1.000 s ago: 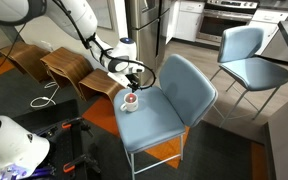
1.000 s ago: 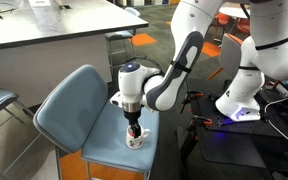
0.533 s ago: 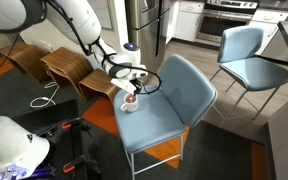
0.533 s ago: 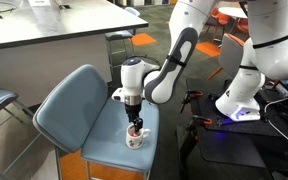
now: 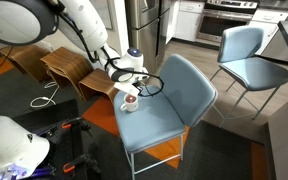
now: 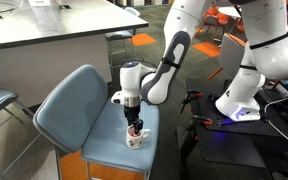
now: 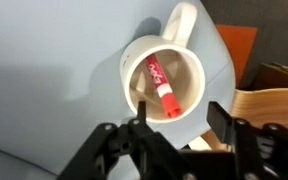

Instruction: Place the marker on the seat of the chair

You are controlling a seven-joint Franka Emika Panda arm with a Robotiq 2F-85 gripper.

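While the marker lies tilted inside the cup at the left edge of the chair seat in an exterior view, the gripper hovers just above, jaws apart, holding nothing; a second chair stands far right.

A: Both exterior views show even, diffuse indoor light. The chair seat carries no glare. Resolution is low and fine detail is soft.

B: Agreed. In an exterior view the white robot arm is close to washed out near the top edge.

A: Wrist view: the cup is brightly lit inside, with a soft shadow on the seat at its left.

B: The marker is fairly sharp, and its white print is legible. The gripper along the bottom edge is dark and out of focus, and the fingers have blurred outlines.
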